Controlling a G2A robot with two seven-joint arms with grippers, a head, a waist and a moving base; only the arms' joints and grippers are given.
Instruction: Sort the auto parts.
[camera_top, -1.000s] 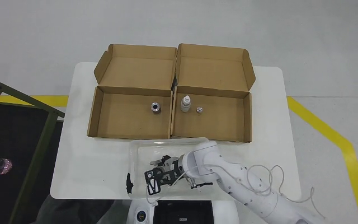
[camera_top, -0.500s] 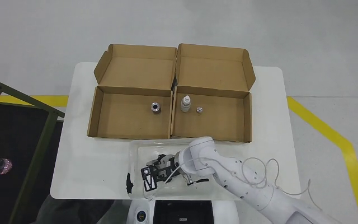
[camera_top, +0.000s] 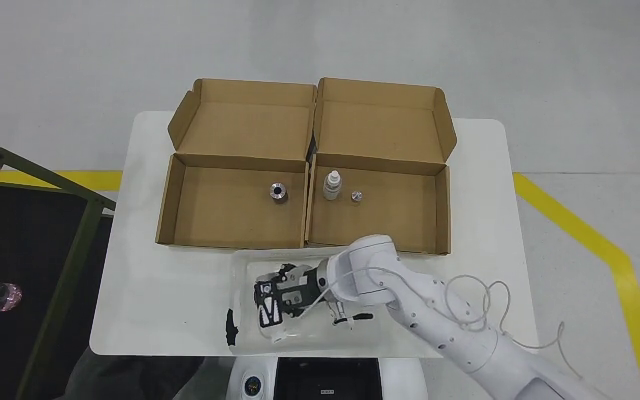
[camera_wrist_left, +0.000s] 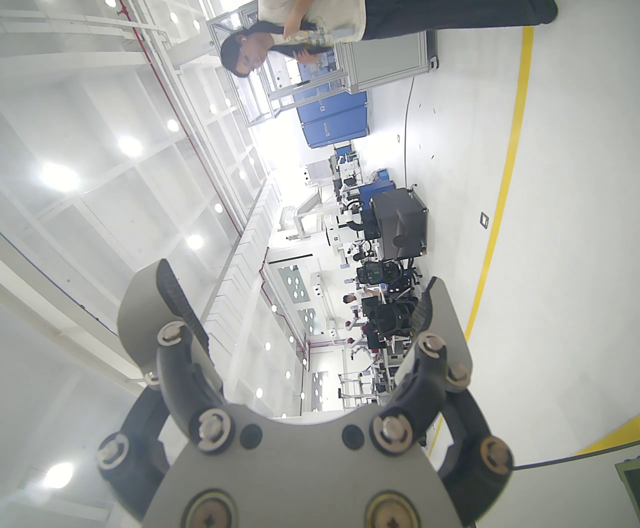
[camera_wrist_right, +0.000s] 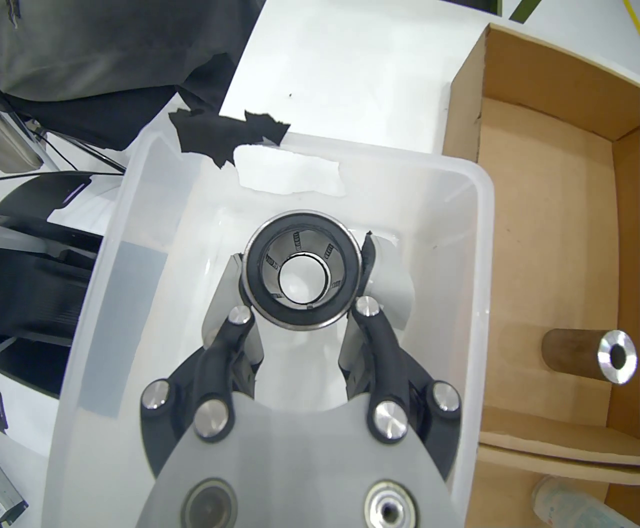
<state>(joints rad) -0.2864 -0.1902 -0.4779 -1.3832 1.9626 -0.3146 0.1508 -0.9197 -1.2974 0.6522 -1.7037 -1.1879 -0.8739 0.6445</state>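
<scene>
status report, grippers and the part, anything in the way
Right gripper shut on ring bearing inside clear bin. Left gripper open, empty, pointed at the room. Nothing seen blocking the cardboard boxes.

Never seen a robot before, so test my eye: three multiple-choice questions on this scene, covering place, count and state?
1. Where is the right end effector? A. over the floor B. inside the clear bin C. on a shelf
2. How many cardboard boxes stand open? A. one B. four C. two
3. The right end effector is: A. shut on a ring-shaped part B. open, empty C. shut on a screwdriver
1 B, bin walls surround it; 2 C, two sit side by side; 3 A, jaws press the ring's sides.
</scene>
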